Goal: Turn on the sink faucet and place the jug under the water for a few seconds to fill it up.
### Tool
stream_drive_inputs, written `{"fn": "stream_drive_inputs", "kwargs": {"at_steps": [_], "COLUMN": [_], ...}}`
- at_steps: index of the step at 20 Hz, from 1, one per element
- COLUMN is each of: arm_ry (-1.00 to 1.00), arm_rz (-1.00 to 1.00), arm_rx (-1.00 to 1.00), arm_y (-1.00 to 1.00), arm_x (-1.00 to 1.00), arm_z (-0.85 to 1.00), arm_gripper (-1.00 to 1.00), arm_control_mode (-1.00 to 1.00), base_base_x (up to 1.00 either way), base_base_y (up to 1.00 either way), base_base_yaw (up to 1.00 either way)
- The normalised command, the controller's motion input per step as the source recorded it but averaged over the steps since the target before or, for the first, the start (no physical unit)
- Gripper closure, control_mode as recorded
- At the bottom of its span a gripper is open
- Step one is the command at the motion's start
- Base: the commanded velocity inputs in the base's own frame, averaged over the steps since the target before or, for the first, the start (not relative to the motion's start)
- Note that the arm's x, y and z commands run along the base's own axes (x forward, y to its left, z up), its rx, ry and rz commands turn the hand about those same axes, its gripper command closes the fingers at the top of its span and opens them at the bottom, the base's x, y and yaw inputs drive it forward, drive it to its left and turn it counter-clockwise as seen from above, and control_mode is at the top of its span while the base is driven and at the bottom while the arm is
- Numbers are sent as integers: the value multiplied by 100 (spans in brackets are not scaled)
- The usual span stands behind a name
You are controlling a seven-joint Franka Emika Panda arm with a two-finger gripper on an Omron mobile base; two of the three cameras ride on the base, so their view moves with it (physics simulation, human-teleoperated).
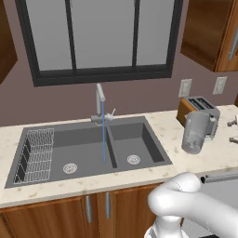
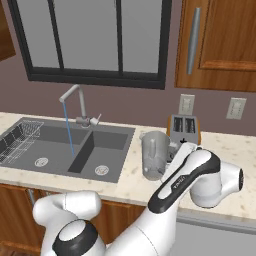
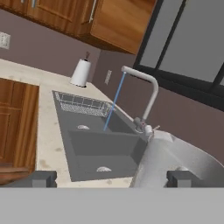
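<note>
Hand: open wide, nothing gripped, beside jug. Jug: upright on surface, right of sink, just before toaster. Water already running from sink faucet. Risk judged: 1 finger striking rim, jug toppled or pushed against toaster.

You have a brown-sided toaster on the speckled surface, two wall outlets behind, and a paper-towel roll.
</note>
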Motion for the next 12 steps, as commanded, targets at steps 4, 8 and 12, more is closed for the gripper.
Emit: {"fn": "stream_drive_inputs", "kwargs": {"at_steps": [4, 8, 12], "arm_ry": [0, 0, 0], "arm_rz": [0, 0, 0], "arm_rx": [0, 0, 0], "arm_y": [-5, -8, -19], "arm_x": [31, 26, 19], "arm_z": [-28, -22, -19], "arm_gripper": [-100, -100, -100], "arm_control_mode": [-100, -100, -100], "base_base_x": [0, 0, 0], "base_base_y": [0, 0, 0], "base_base_yaw": [0, 0, 0]}}
